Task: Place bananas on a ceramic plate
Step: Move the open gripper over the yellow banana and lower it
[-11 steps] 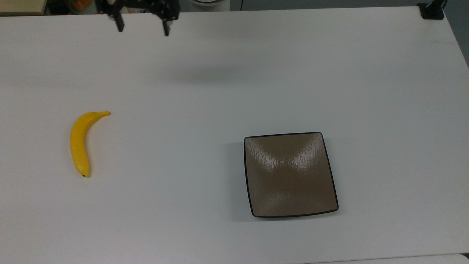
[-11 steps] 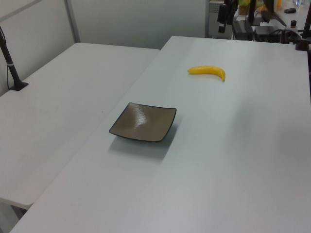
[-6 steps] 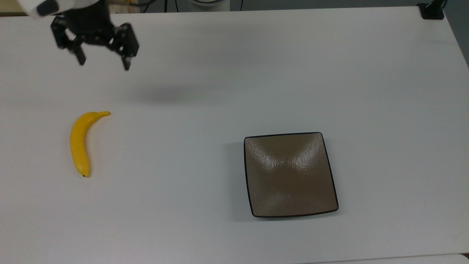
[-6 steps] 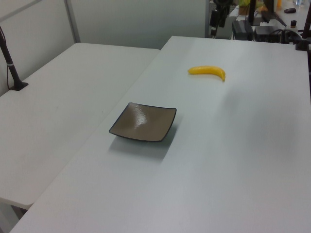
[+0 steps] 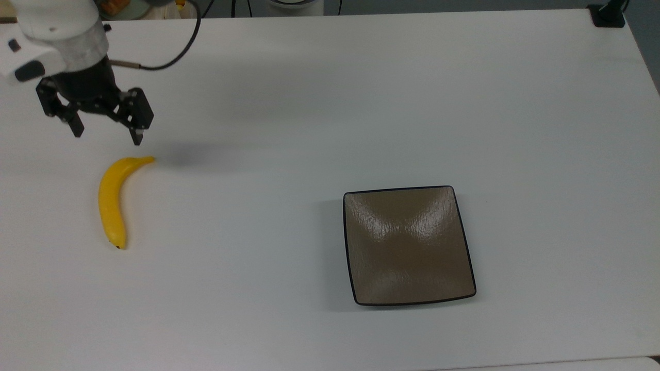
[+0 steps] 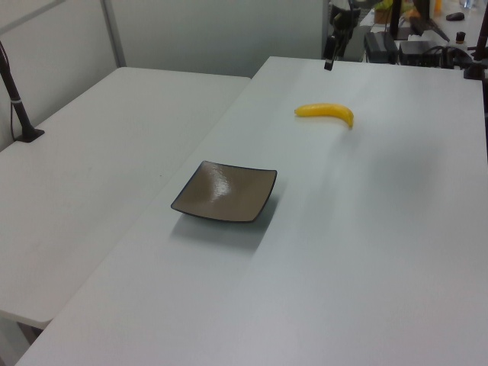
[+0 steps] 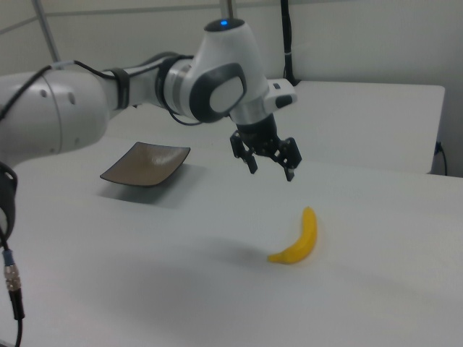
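The yellow banana [image 5: 112, 200] lies flat on the white table at the top view's left; it also shows as the banana [image 6: 326, 112] and the banana [image 7: 298, 238]. The square brown ceramic plate [image 5: 410, 245] sits empty at the top view's centre right, seen too as the plate [image 6: 226, 191] and the plate [image 7: 145, 164]. My gripper [image 5: 107, 134] hangs open above the table, just beyond the banana's stem end, its black fingers pointing down with nothing between them. In the right view the gripper [image 7: 271, 171] is raised well above the banana.
A black clamp base [image 5: 607, 15] sits at the table's far right corner in the top view. A second white table [image 6: 91, 152] adjoins on the left view's left. A black cable [image 5: 175, 51] trails from the arm.
The gripper has come from the table's far edge down and toward the top view's left, ending near the banana's stem. It stays open. Banana and plate have not moved.
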Controlling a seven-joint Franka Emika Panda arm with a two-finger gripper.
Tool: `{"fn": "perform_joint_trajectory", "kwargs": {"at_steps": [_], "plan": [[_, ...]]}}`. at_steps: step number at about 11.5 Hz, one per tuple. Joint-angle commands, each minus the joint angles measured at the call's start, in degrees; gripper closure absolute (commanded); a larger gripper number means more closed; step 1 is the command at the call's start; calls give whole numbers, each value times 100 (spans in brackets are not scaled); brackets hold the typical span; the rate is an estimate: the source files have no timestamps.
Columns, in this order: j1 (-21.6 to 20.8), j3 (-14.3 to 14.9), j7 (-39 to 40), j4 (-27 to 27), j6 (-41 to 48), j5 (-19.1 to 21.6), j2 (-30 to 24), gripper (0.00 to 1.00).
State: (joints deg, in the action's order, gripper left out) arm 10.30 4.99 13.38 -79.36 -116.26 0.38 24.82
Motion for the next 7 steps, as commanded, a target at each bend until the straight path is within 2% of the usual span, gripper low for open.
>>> {"fn": "perform_joint_trajectory", "kwargs": {"at_steps": [1,7], "plan": [[147,-33,68,61,-493,-3,479,0],[218,29,86,-132,-1627,6,1279,0]]}}
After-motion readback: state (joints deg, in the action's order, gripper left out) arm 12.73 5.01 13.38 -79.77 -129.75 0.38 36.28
